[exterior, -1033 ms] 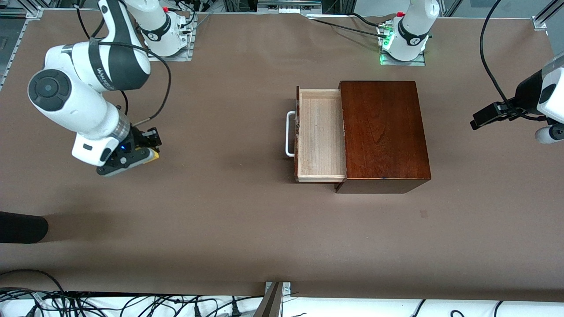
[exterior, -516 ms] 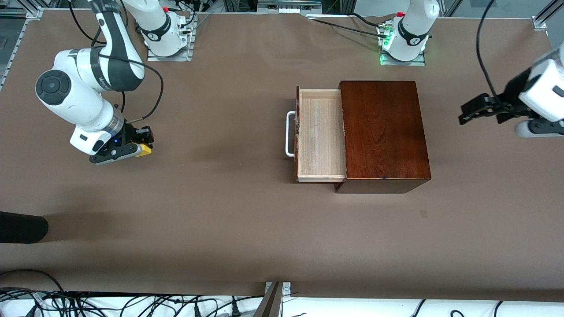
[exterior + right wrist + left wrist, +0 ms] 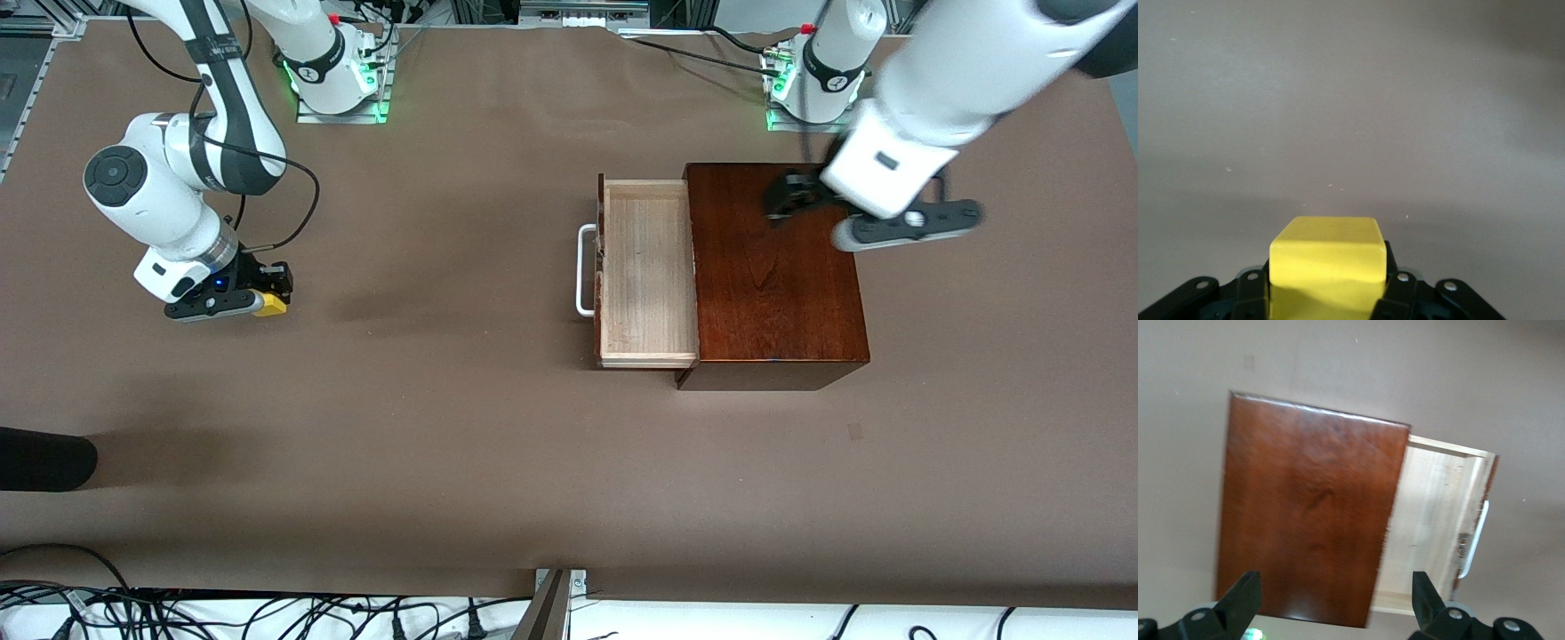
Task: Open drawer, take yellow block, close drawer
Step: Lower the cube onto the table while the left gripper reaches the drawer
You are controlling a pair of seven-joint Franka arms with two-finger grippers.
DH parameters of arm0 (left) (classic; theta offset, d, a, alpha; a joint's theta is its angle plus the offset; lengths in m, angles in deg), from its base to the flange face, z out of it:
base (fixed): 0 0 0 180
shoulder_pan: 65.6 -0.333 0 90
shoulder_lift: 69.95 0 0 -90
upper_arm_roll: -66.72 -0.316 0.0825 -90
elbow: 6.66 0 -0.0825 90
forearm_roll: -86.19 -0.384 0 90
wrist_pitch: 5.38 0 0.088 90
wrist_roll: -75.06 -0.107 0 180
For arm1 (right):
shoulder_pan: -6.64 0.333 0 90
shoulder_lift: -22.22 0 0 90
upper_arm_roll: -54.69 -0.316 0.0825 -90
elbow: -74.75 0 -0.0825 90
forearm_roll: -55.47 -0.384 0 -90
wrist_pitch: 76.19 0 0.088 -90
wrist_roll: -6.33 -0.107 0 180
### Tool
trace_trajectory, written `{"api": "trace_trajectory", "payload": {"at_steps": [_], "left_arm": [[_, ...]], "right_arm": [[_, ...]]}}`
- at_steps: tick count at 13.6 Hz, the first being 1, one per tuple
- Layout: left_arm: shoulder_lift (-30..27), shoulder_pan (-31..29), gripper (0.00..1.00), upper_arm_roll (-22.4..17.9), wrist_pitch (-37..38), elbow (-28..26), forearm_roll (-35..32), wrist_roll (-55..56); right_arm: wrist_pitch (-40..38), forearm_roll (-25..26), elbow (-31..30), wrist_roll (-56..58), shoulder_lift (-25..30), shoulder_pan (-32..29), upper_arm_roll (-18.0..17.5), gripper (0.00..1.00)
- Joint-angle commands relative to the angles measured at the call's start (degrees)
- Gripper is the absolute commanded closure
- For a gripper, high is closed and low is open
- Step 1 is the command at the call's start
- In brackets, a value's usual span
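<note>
**Yellow block in the right gripper's grasp; drawer stands open**

The right gripper (image 3: 258, 300) is low over the brown table (image 3: 444, 427) toward the right arm's end, well apart from the mahogany box (image 3: 773, 276). Its jaws are clenched on the yellow block (image 3: 271, 303), which sits squarely between the two fingers. In the right wrist view the yellow block (image 3: 1327, 263) fills the gap between the black fingers (image 3: 1248, 297), its plain top face and one side showing, with bare table surface around it. The block's underside is clear of the table.

The drawer (image 3: 646, 271) is pulled out of the box toward the right arm's end of the table. Its pale wooden tray is exposed, and nothing is visible on its floor. The white U-shaped handle (image 3: 584, 270) projects from the dark front panel.

The left gripper (image 3: 791, 203) hangs in the air over the box's top, near the edge toward the robots' bases. Its jaws are spread wide and grasp nothing; in the left wrist view the two fingertips (image 3: 1245, 597) frame the box lid and the open drawer (image 3: 1438, 520) below.
</note>
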Motion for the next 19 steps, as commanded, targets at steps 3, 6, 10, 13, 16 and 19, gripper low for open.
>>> {"api": "trace_trajectory", "payload": {"at_steps": [3,6,10,13,16,19], "left_arm": [[9.59,10.51,0.00,-0.86,0.68,7.66,0.26,18.17],[15.57,15.79,0.00,-0.86,-2.47,10.74,0.34,30.47],[22.25,21.94,0.00,-1.39,-10.99,10.74,0.34,44.11],[26.48,25.11,0.17,-1.65,-17.33,10.74,0.26,52.56],[29.03,26.17,0.63,-1.57,-21.02,10.66,0.26,52.75],[31.66,26.96,1.00,-1.74,-22.53,10.66,0.26,52.40]], "right_arm": [[5.61,-4.74,-2.79,0.64,-2.92,0.10,0.43,1.00],[9.29,-4.92,-3.66,0.81,-5.20,-0.07,0.43,1.00],[11.50,-11.05,-4.29,3.96,-7.84,-0.16,0.43,1.00],[12.38,-19.92,-4.29,11.68,-9.94,-0.16,0.43,1.00],[13.61,-25.04,-4.29,16.89,-12.32,-0.16,0.43,1.00],[13.79,-26.98,-4.20,18.65,-13.64,-0.16,0.43,1.00]]}}
